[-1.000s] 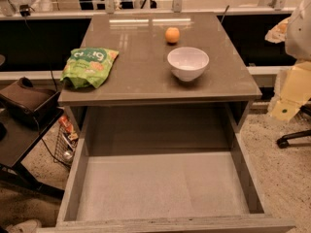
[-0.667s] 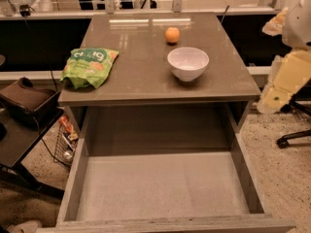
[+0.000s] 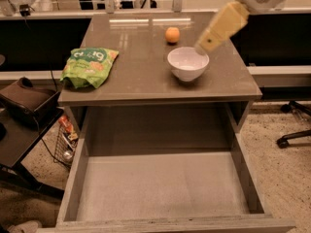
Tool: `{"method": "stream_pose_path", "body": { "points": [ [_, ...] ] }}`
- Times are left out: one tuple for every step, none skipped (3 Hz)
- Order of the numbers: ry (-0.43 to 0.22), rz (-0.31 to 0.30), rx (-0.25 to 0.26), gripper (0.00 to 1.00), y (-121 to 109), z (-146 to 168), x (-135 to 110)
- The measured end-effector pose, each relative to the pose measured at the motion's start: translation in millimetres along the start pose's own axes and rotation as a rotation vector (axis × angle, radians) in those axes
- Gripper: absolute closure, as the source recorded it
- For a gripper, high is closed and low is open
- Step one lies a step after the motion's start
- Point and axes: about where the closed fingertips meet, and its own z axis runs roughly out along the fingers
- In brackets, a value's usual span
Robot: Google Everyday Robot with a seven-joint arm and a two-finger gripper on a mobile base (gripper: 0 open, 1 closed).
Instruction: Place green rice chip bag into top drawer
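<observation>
The green rice chip bag (image 3: pixel 90 66) lies flat on the left edge of the grey table (image 3: pixel 141 84). The top drawer (image 3: pixel 160 186) is pulled out under the table's front, with its pale floor showing and nothing in it. My gripper (image 3: pixel 201 45) hangs at the end of the tan forearm that comes down from the upper right. It is high above the table by the white bowl (image 3: pixel 187 64), far to the right of the bag, and holds nothing that I can see.
A small orange fruit (image 3: pixel 172 35) sits behind the bowl. A dark chair (image 3: pixel 24 103) and a wire basket (image 3: pixel 65 142) stand left of the table. An office chair base (image 3: pixel 294 130) is on the floor at the right.
My arm has swung in from the right side of the table, up and leftward, so the gripper now hangs over the table by the bowl. Nothing on the table has moved.
</observation>
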Motion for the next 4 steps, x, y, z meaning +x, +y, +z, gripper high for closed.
{"method": "stream_pose_path", "body": {
  "points": [
    [-0.131,0.06,0.049,0.0,-11.8,19.7,-50.9],
    [-0.132,0.06,0.047,0.0,-11.6,20.1,-51.4],
    [-0.134,0.074,0.016,0.0,-11.2,53.6,-70.9],
    [-0.141,0.135,-0.05,0.0,-1.2,113.1,-105.9]
  ]
}}
